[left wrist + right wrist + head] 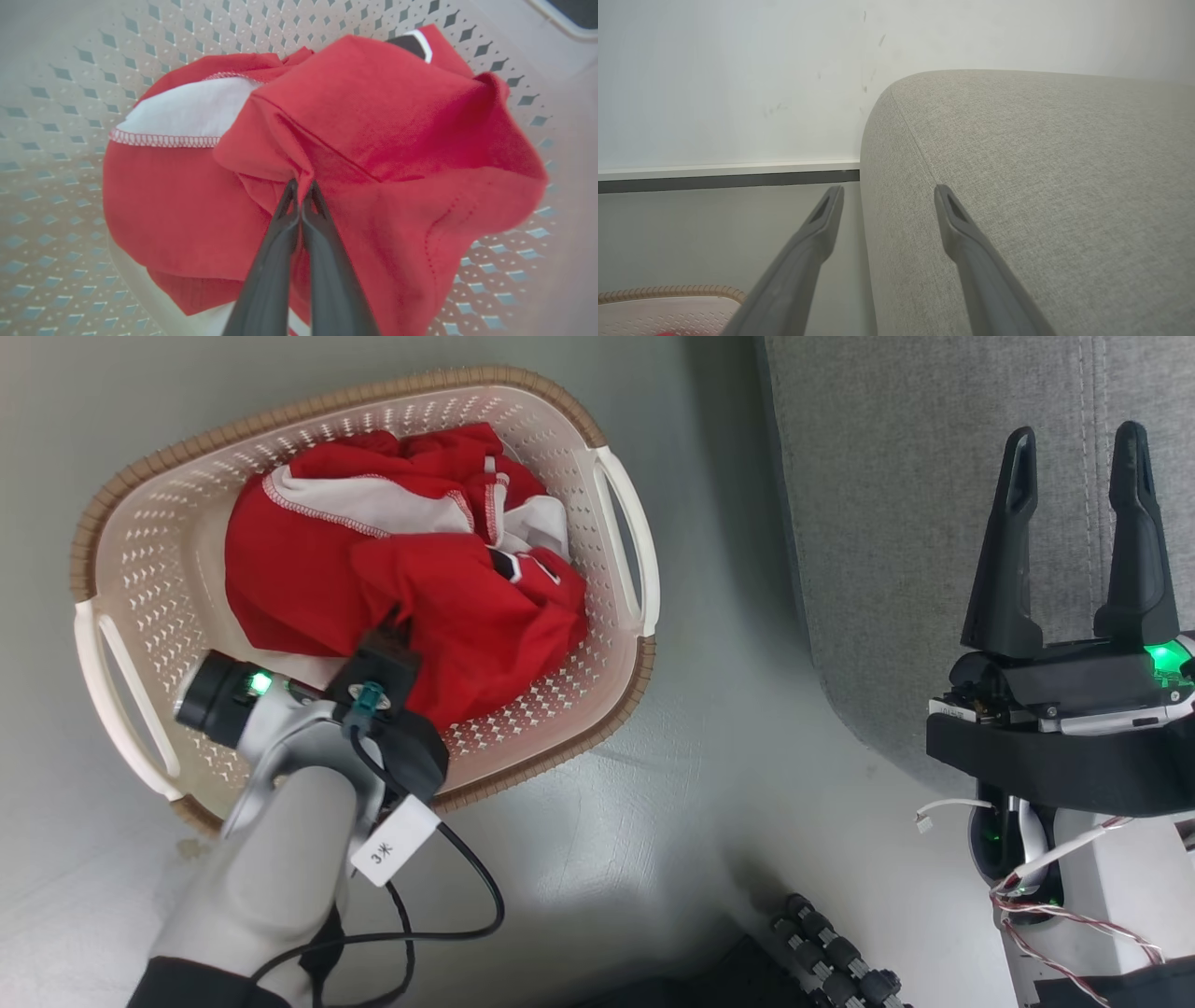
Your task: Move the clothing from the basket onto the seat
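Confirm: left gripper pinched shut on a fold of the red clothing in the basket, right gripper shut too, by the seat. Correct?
One thing is off: the right gripper is open, jaws standing apart by the seat, as the right wrist view shows. The rest holds: the left gripper is shut on a fold of the red clothing in the basket.

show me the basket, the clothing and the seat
basket (159,569), head view, perforated inner wall on its left
clothing (467,625), head view, red fold nearest the camera
seat (887,476), head view, grey woven surface
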`<state>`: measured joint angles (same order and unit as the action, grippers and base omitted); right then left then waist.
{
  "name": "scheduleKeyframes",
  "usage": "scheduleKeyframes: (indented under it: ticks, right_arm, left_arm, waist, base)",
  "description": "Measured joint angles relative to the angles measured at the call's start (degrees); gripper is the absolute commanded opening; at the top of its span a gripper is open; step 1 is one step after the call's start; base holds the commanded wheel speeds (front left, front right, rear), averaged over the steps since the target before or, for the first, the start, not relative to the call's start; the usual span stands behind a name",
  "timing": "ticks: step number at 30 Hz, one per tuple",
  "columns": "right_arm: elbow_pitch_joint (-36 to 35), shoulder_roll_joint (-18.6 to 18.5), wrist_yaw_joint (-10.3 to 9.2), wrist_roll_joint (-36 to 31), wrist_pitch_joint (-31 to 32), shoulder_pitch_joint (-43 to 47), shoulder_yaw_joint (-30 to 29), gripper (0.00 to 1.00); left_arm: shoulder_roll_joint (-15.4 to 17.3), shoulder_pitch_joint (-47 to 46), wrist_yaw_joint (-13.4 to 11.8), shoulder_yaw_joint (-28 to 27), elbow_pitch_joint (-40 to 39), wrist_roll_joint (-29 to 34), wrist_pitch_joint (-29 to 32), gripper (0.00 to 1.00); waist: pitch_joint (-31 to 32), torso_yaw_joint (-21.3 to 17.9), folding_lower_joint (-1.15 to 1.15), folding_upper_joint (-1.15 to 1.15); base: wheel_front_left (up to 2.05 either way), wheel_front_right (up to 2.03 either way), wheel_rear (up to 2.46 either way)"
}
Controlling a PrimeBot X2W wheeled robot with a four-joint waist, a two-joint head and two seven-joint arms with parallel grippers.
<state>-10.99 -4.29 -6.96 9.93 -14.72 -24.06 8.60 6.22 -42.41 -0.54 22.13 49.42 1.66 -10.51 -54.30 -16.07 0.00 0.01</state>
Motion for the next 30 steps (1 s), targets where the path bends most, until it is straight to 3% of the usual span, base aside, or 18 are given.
scheduleKeyframes:
  ticks: [14,30]
  right_arm:
    - [5.86,0.21,0.78,-0.32,0.0,-0.92,-1.13,1.0]
    - [13.13,-1.44,1.96,-0.91,0.0,0.79,-3.89,1.0]
  left_arm:
    - [-2.42,0.52,2.15,-0.32,0.65,-2.63,-3.33,0.0]
    - [-3.47,2.86,5.16,2.22,-2.29,-5.64,-3.79,0.0]
  waist:
    - [4.8,1.56,0.0,-0.01]
    - [15.43,6.85,-0.02,-0.01]
  base:
    - [0.0,0.0,0.0]
    - [0.0,0.0,0.0]
